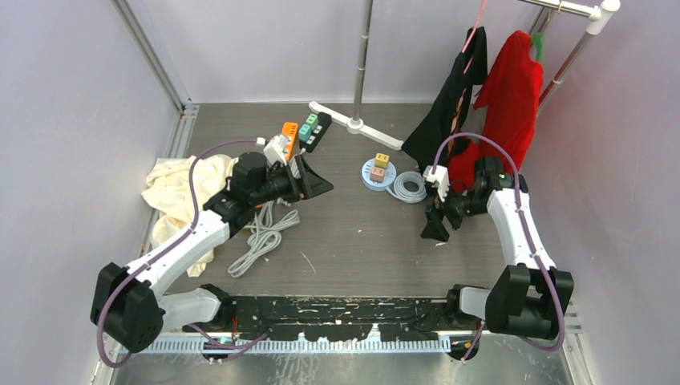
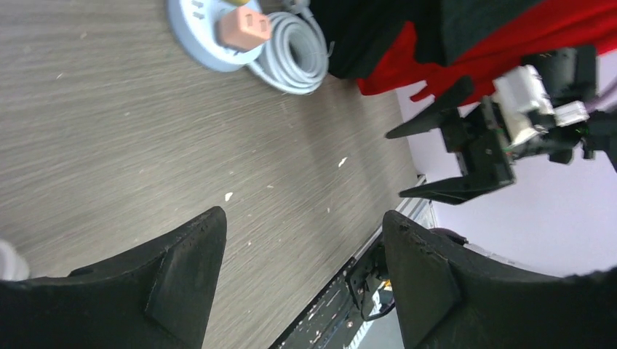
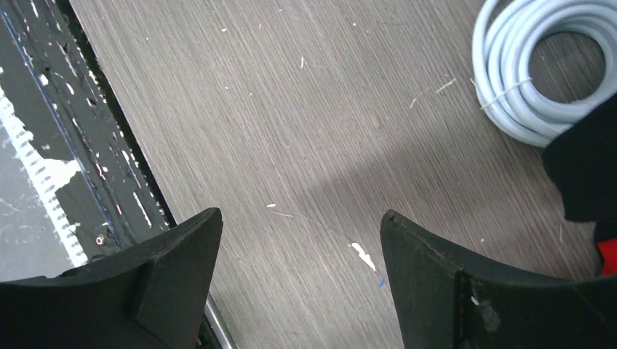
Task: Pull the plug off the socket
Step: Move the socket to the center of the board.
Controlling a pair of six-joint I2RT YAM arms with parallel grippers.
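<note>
The round socket point(image 1: 365, 184), a pale blue disc, lies flat on the tabletop point(image 1: 361, 241) a little right of the middle, closer to the far edge than the near one. Two plugs are in its top face: a pink plug point(image 1: 377, 172) and, just behind it, a yellow plug point(image 1: 382, 160). A grey cable coil point(image 1: 407, 187) lies touching the disc on its right side.

The left gripper point(image 1: 321, 186) hangs over the tabletop left of the socket, pointing towards it but well short of it. Its fingers point(image 2: 182, 276) are spread wide with nothing between them. The right gripper point(image 1: 435, 231) is on the other side, nearer the right edge, just past the coil and pointing down at bare wood. Its fingers point(image 3: 436, 283) are also spread apart and hold nothing.

Close to the far edge, left of the middle, a black power strip point(image 1: 317, 130) with green plugs lies at an angle. An orange-and-white block point(image 1: 284, 143) is beside it, partly hidden by the left arm. A cream cloth point(image 1: 184, 188) is heaped along the left edge, and a loose grey cable point(image 1: 263, 234) lies bundled next to it. A black garment point(image 1: 449, 112) and a red garment point(image 1: 507, 92) hang over the far right corner. The base of a white stand point(image 1: 353, 122) rests at the middle of the far edge.
</note>
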